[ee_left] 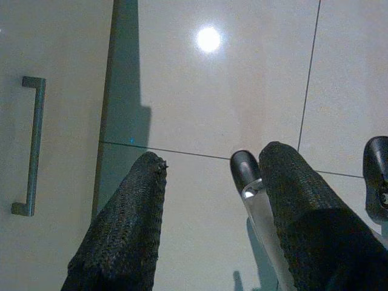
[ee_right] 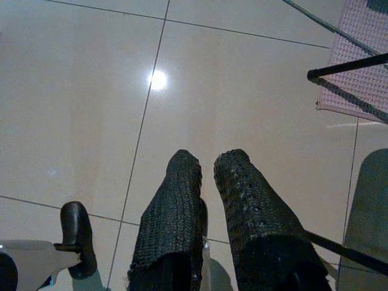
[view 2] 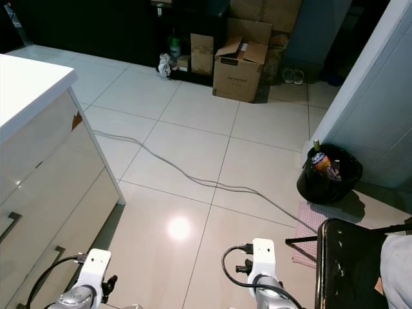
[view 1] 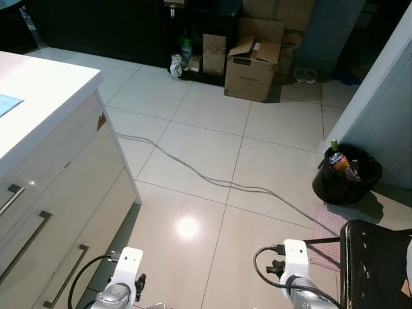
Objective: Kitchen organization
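Note:
A white kitchen island (view 1: 45, 84) with handled drawers (view 1: 29, 238) stands at my left, and a blue cloth (view 1: 6, 103) lies on its top. Both arms hang low at the bottom of the head views, the left arm (view 1: 125, 277) beside the island and the right arm (view 1: 296, 267) near a black chair. In the left wrist view my left gripper (ee_left: 215, 156) is open over the floor tiles with nothing between its fingers. In the right wrist view my right gripper (ee_right: 209, 157) is shut and holds nothing.
A grey cable (view 1: 212, 180) snakes across the tiled floor. A black bin (view 1: 346, 174) full of rubbish stands by the right wall. The black chair (view 1: 376, 264) and a pink mat (view 1: 328, 225) are at near right. Cardboard boxes (view 1: 251, 61) and slippers (view 1: 306, 75) lie at the back.

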Motion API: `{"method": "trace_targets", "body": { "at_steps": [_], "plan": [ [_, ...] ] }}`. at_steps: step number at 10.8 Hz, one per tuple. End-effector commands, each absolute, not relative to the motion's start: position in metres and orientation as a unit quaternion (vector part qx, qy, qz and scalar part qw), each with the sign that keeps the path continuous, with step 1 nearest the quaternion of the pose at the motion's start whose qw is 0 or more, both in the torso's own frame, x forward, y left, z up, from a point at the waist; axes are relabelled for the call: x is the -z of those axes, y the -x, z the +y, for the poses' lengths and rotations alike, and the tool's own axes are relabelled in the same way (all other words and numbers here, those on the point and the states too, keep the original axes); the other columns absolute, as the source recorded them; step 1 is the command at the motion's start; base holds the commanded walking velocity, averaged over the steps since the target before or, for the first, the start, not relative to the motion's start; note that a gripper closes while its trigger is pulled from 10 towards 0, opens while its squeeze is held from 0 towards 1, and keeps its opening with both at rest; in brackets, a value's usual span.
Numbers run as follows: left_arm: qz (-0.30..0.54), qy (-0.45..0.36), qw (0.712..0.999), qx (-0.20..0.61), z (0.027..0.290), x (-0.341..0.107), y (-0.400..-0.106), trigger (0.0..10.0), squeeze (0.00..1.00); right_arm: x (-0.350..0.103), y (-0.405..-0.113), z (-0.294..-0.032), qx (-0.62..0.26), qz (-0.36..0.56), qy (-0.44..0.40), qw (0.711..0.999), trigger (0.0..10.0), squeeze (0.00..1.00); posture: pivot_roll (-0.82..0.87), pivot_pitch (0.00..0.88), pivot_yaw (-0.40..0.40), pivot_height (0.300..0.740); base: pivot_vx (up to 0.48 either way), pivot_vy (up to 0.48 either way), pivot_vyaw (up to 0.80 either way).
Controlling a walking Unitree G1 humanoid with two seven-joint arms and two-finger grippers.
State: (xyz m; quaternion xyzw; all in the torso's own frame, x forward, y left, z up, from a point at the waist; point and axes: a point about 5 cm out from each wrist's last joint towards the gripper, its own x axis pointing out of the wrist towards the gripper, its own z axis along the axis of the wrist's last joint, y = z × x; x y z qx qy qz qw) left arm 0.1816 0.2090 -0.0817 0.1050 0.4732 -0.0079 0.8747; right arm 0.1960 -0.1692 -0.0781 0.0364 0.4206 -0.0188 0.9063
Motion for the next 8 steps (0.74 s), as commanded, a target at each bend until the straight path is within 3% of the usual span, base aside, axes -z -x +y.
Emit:
{"method": "trace_targets", "body": {
  "at_steps": [1,3,4,5,8],
  "plan": [
    [0.436,-0.038,0.899,0.025,0.188,0.073,-0.204,10.0,0.0,0.076,-0.2,-0.179,0.085,0.415,-0.091,0.901,10.0,0.0,-0.06,0.025,0.048,0.74,0.0,0.0,0.0],
    [0.436,-0.038,0.899,0.025,0.188,0.073,-0.204,10.0,0.0,0.076,-0.2,-0.179,0.085,0.415,-0.091,0.901,10.0,0.0,-0.06,0.025,0.048,0.74,0.0,0.0,0.0],
    [0.436,-0.038,0.899,0.026,0.187,0.073,-0.205,10.0,0.0,0.076,-0.199,-0.18,0.086,0.418,-0.094,0.9,10.0,0.0,0.0,0.0,0.0,0.74,0.0,0.0,0.0],
    [0.438,-0.043,0.897,0.031,0.182,0.075,-0.202,10.0,0.0,0.078,-0.196,-0.181,0.078,0.421,-0.086,0.899,10.0,0.0,-0.04,0.043,0.026,0.74,0.0,0.0,0.0],
    [0.44,-0.052,0.896,0.041,0.176,0.077,-0.198,10.0,0.0,0.08,-0.192,-0.181,0.063,0.424,-0.077,0.9,10.0,0.0,-0.05,0.044,0.026,0.74,0.0,0.0,0.0]
  ]
}}
